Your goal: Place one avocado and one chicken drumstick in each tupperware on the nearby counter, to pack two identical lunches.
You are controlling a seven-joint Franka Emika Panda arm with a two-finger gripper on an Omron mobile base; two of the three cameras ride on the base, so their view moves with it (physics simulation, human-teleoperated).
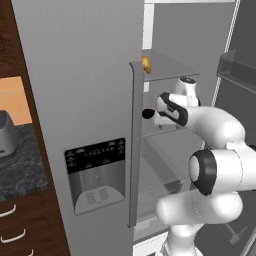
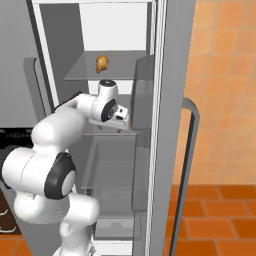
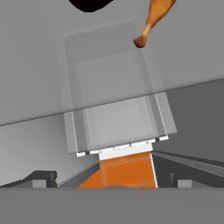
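The fridge stands open and my arm reaches in at the middle shelf. A brown chicken drumstick lies on the upper glass shelf. In the hand view another drumstick lies at the top right, beside a dark round avocado cut off by the top edge. The same dark avocado shows just left of my hand. My gripper is open with nothing between its fingers, short of both foods. The black marbled counter lies left of the fridge. The tupperware are out of view.
The closed grey fridge door with its dispenser and long handle stands close on my left. The open door with shelf bins is on my right. A clear drawer sits below the shelf. A grey appliance stands on the counter.
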